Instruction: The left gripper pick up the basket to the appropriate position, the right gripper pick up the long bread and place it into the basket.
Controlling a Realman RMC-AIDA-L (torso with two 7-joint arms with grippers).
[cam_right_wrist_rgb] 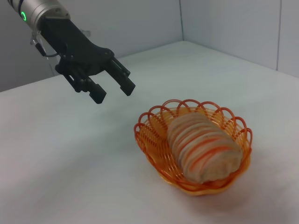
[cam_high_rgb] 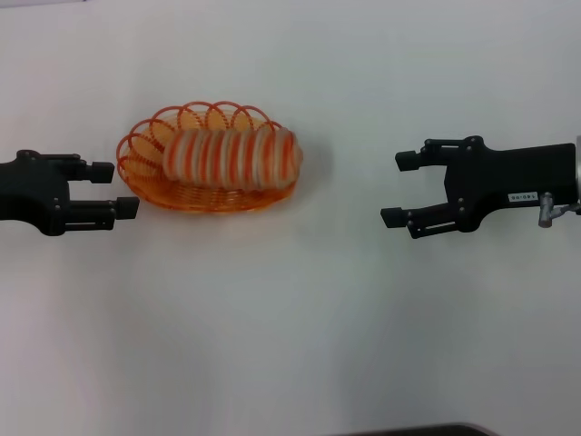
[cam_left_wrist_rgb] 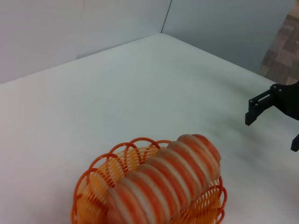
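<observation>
Long bread [cam_high_rgb: 232, 157] lies lengthwise inside the basket [cam_high_rgb: 204, 198], resting on the wire floor, ends close to the scalloped rim. Basket sits on the white worktop [cam_high_rgb: 290, 327], left of centre and toward the far side. Left pincer [cam_high_rgb: 121, 189] hovers just beside the basket's left end, fingers apart, holding nothing; contact with the rim not evident. Right pincer [cam_high_rgb: 397, 189] is well apart from the basket on the right, fingers spread, empty. White label visible on its body.
</observation>
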